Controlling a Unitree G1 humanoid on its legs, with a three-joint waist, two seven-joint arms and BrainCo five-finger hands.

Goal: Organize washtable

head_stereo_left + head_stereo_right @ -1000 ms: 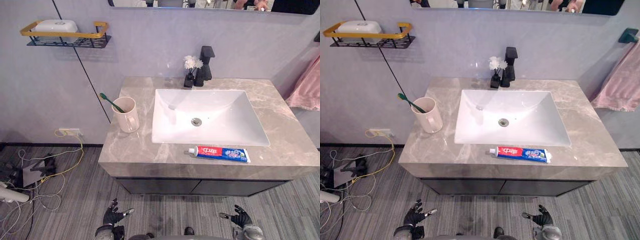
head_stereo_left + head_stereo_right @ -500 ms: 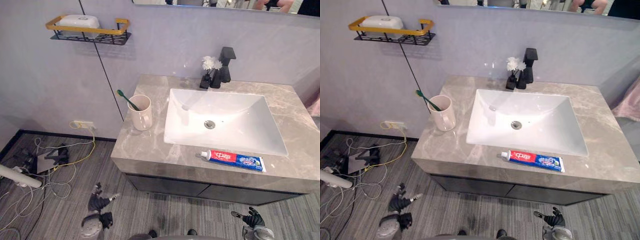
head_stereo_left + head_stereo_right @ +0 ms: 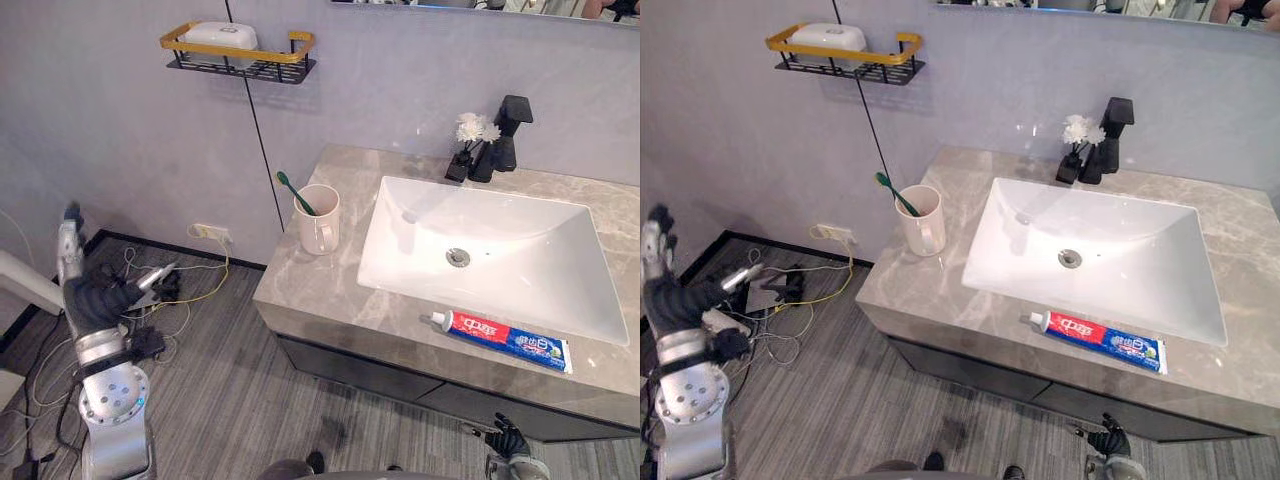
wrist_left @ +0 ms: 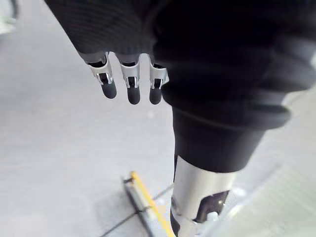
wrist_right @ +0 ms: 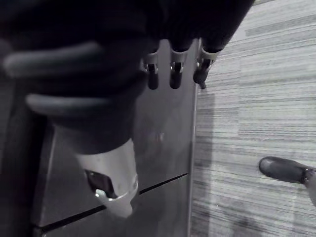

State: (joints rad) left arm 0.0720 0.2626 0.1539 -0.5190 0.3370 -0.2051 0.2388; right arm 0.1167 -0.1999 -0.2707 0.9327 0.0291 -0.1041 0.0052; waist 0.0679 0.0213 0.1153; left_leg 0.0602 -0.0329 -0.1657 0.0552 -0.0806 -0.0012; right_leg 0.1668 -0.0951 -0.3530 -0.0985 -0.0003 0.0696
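A red, white and blue toothpaste tube [image 3: 500, 338] lies flat on the grey marble counter [image 3: 320, 295], in front of the white sink [image 3: 520, 270]. A cream cup [image 3: 318, 220] with a green toothbrush [image 3: 297, 193] in it stands left of the sink. My left hand [image 3: 95, 298] is raised far to the left of the washtable, over the floor, fingers [image 4: 129, 85] straight and holding nothing. My right hand [image 3: 508, 438] hangs low below the counter's front, by the dark cabinet [image 5: 163, 163], its fingers [image 5: 173, 74] relaxed and empty.
A black tap [image 3: 508, 140] and a small vase of white flowers [image 3: 468, 140] stand behind the sink. A gold-railed wall shelf [image 3: 238, 55] with a white soap dish hangs above left. Cables and a wall socket [image 3: 208, 232] lie at floor level left of the cabinet.
The camera has swung left, so the washtable sits further right in the picture. My left hand has risen from near the floor to the left side. My right hand stays low.
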